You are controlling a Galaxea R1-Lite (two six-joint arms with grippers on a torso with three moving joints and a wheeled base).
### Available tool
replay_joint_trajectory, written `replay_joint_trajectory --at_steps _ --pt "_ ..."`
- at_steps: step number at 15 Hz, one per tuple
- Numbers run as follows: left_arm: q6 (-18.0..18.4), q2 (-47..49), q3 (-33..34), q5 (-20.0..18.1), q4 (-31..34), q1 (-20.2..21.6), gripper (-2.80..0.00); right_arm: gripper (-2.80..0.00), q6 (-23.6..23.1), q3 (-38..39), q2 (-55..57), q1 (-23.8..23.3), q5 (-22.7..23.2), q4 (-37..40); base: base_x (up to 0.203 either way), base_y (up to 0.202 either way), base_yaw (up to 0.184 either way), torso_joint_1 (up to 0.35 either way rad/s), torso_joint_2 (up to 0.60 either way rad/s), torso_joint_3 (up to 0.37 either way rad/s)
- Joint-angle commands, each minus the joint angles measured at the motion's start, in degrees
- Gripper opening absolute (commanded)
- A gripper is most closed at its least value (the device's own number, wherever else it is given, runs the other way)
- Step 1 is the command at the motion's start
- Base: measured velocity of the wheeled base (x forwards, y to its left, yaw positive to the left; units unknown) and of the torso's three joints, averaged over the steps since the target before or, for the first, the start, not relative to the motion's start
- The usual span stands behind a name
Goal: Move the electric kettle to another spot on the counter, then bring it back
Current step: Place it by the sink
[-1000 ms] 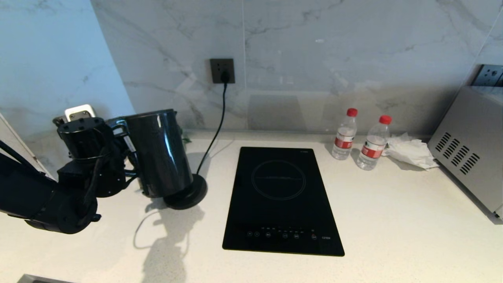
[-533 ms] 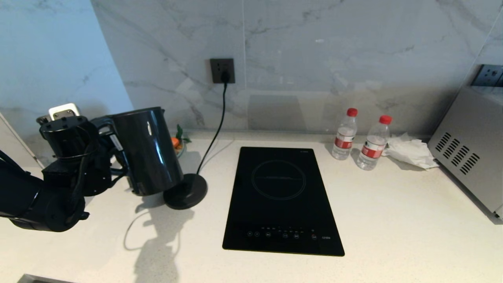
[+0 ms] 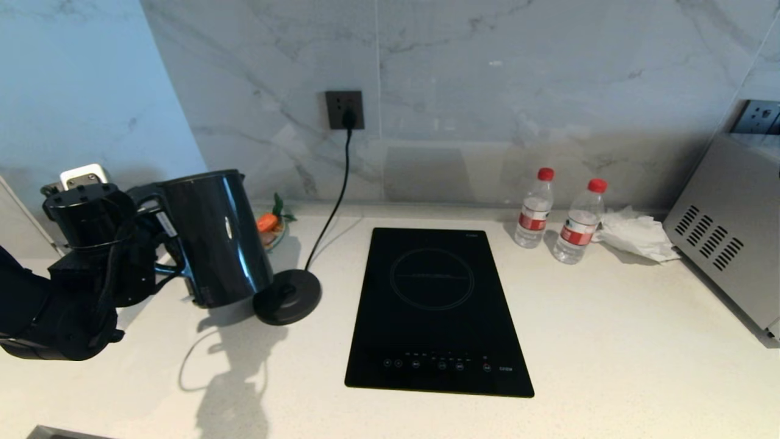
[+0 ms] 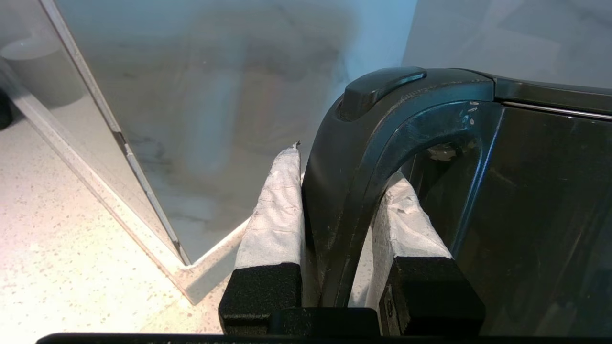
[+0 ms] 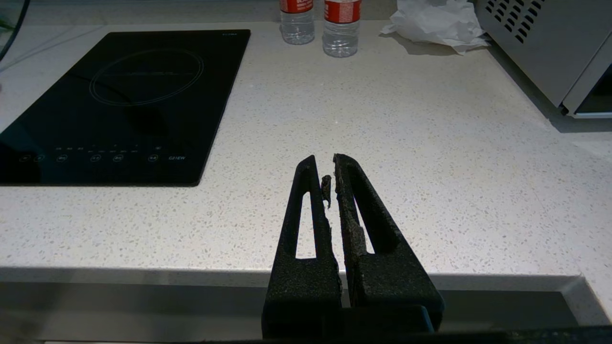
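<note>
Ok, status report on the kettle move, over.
Left gripper shut on electric kettle handle, kettle off its base disc, tilted above counter. Right gripper shut, parked at counter edge. Nothing in the way.

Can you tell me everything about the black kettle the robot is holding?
The kettle is a tall, glossy black jug, plastic by its look, with a flat lid, a small spout and a big loop handle. The left gripper is shut on that handle, one white padded finger on each side. The kettle hangs tilted above the counter, off its round base, which sits just to its right. Nothing else touches it.
</note>
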Motion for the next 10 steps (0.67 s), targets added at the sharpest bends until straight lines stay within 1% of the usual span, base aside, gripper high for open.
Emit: replay_joint_trajectory --at_steps 1,5,10 --pt "-0.66 0.16 0.21 -0.85 -0.39 1.5 -2.8 -2.8 -0.02 -0.04 0.0 0.0 0.0 -0.04 0.0 0.0 0.0 0.0 0.0 0.0" --pt "-0.74 0.66 0.34 -1.31 -0.39 2.71 -2.8 -2.8 -0.02 -0.04 0.0 0.0 0.0 -0.04 0.0 0.0 0.0 0.0 0.0 0.0" --pt "-1.45 0.92 1.06 -3.4 -0.39 4.55 -2.8 -2.8 -0.02 -0.04 0.0 0.0 0.0 -0.04 0.0 0.0 0.0 0.0 0.0 0.0"
